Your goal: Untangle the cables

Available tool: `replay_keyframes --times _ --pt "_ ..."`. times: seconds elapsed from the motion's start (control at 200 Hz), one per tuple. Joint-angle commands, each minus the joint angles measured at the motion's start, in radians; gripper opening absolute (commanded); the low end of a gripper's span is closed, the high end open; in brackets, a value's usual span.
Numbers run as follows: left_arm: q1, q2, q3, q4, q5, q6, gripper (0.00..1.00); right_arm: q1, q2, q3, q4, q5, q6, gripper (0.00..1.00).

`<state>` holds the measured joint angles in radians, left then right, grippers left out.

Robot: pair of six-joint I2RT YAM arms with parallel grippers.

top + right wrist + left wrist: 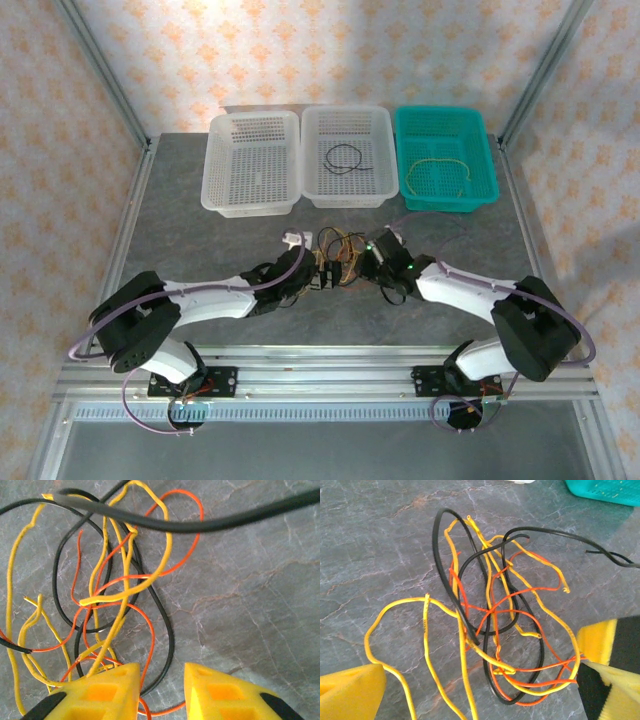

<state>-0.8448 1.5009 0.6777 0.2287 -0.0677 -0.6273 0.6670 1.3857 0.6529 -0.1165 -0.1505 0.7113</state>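
Observation:
The cables [340,252] lie in one knot on the grey table between my two grippers: yellow, black and orange strands looped through each other. My left gripper [480,655] is wide open, its yellow fingers [350,692] on either side of the knot's near loops [520,680], touching none that I can see. My right gripper [161,680] is open by a narrow gap, low over the table. An orange strand [150,645] and a black strand [170,645] run through that gap without being pinched. Another black strand [210,526] crosses close to the right wrist camera, blurred.
Three baskets stand at the back: a white one [222,165], a white one [312,150] holding a black cable [345,158], and a teal one [484,160] holding a yellow cable [437,170]. Bare table lies left and right of the knot.

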Motion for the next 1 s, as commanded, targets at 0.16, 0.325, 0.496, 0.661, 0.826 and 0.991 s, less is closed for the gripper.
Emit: replay_keyframes --times 0.16,0.325,0.496,0.661,0.826,0.991 --pt "-0.013 0.041 0.044 0.024 -0.004 0.021 0.99 0.004 -0.026 -0.011 -0.021 0.028 0.019 0.17" --pt "-0.013 0.072 0.062 0.022 -0.021 0.018 0.99 0.003 -0.03 -0.019 0.0 0.058 0.011 0.05" --pt "-0.013 0.103 0.079 0.037 0.0 0.021 0.99 0.005 -0.061 -0.051 0.018 0.046 0.006 0.0" --pt "-0.013 0.163 0.123 0.019 0.007 0.029 0.99 0.005 -0.08 -0.028 -0.009 0.059 -0.021 0.0" --pt "-0.013 0.205 0.162 -0.035 -0.016 0.034 0.99 0.005 -0.126 -0.018 -0.008 0.056 -0.016 0.0" --pt "-0.013 0.234 0.174 -0.079 -0.049 0.029 0.99 0.005 -0.231 -0.043 0.053 0.015 -0.038 0.0"
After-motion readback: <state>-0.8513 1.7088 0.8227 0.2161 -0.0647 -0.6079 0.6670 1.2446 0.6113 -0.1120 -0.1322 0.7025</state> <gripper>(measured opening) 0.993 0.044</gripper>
